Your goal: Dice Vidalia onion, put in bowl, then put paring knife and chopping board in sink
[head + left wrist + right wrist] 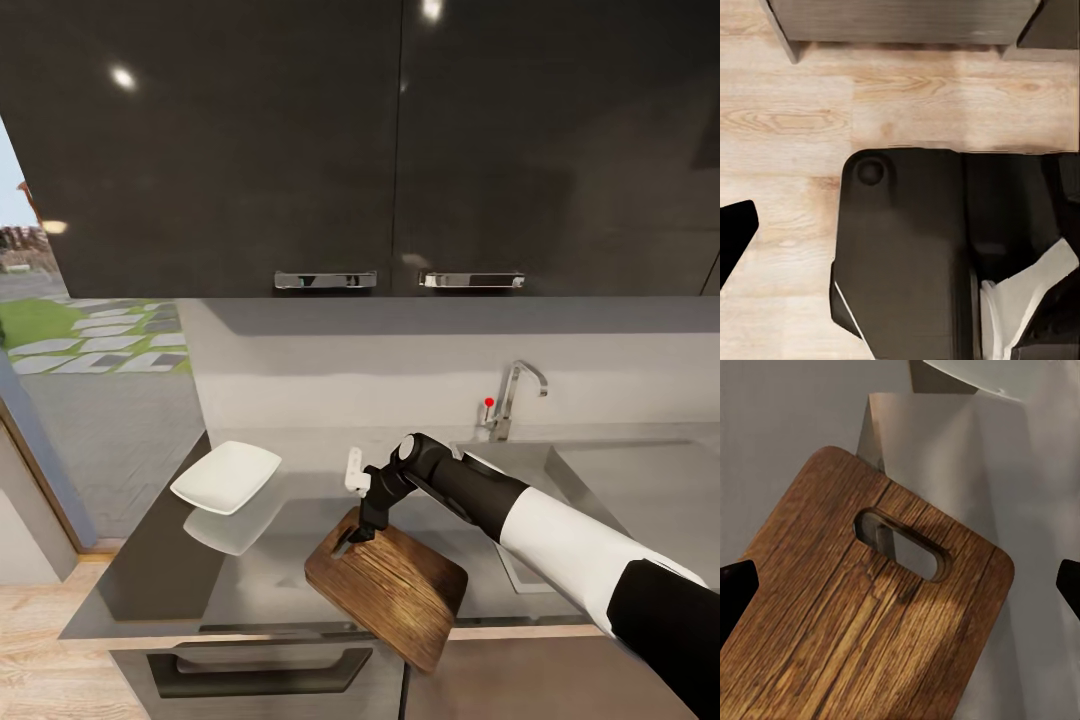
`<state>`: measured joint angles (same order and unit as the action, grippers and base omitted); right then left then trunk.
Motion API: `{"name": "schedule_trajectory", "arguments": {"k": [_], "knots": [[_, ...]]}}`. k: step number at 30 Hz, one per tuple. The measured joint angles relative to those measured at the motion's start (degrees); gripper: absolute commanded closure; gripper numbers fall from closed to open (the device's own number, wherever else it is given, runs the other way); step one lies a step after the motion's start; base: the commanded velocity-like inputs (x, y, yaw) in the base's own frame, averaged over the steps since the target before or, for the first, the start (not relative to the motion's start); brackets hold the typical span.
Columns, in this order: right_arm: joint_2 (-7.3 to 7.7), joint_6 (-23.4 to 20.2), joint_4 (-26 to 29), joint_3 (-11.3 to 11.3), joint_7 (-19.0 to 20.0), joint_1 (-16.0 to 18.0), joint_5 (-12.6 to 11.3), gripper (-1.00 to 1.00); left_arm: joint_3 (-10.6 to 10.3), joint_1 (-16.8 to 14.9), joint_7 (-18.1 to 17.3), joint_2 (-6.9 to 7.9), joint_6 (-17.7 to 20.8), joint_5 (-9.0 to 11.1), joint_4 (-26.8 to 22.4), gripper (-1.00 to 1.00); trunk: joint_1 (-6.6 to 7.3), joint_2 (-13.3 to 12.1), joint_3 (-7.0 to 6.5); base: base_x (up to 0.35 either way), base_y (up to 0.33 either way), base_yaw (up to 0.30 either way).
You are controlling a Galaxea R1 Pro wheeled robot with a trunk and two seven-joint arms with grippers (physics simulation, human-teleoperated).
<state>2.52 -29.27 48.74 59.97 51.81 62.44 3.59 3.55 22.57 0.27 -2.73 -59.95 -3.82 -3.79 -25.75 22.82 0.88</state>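
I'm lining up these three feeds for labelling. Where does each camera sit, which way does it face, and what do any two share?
Head view: on the robot's head, looking forward and down at the countertop, sink, bowl and chopping board; the right arm shows, right gripper over the board.
Left wrist view: on the left arm, facing down at wood floor and the robot's own dark base.
Right wrist view: on the right arm, looking at the board's handle slot.
Shared: head and right wrist both show the chopping board.

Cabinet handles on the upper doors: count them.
2. One chrome handle sits at the left door's bottom edge, the other handle beside it on the right door. More may lie outside view.
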Motion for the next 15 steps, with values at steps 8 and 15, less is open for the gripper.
{"name": "schedule_trajectory", "arguments": {"k": [8, 15], "knots": [[0.0, 0.0, 0.01, 0.0, -0.06, 0.0, 0.0, -1.0, 0.06, 0.07, 6.75, -0.03, -0.01, 0.07, -14.43, -1.0, 0.0, 0.0, 0.0, 0.0, 0.0, 0.0], [0.0, 0.0, 0.0, 0.0, -0.08, 0.0, 0.0, -1.0, 0.06, 0.08, 11.17, -0.7, -0.02, 0.01, -23.22, -1.0, 0.0, 0.0, 0.0, 0.0, 0.0, 0.0]]}}
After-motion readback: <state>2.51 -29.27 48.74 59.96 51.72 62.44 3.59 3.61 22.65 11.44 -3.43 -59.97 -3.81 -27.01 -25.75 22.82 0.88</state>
